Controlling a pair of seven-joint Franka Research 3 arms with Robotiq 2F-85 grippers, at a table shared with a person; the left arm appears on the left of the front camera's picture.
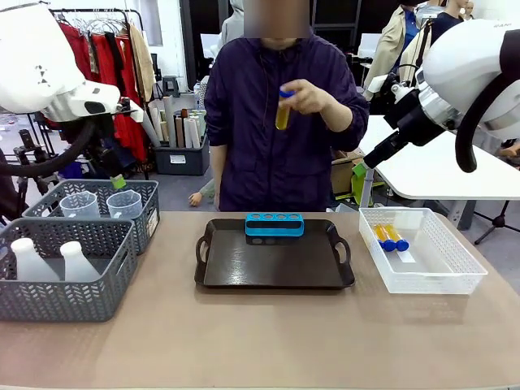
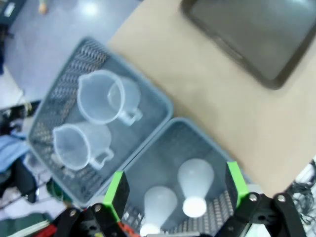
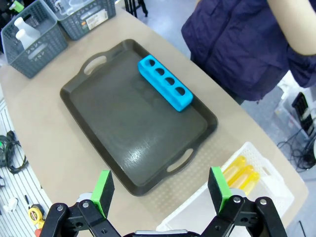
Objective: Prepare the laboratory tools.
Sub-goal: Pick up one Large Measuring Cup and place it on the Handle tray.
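The left gripper [image 2: 175, 186] hangs above the two grey baskets, its jaws spread wide and holding nothing. The right gripper [image 3: 160, 190] hangs over the right side of the bench, its jaws just as wide and empty.

On the bench [image 1: 260, 349], the nearer grey mesh basket [image 1: 65, 305] at the left holds two whitish conical flasks [image 1: 28, 262], standing upright. A dark tray [image 1: 268, 268] lies in the middle, with a blue four-hole rack [image 1: 275, 224] at its far edge. At the right, a white lattice basket [image 1: 463, 272] holds three yellow-filled tubes [image 1: 388, 237] with blue caps, lying side by side. Just behind the first basket, a second grey mesh basket [image 1: 150, 215] holds two clear measuring beakers [image 1: 80, 205]. Across the bench, a person's hand [image 1: 313, 99] holds another blue-capped tube [image 1: 283, 114] upright at chest height.
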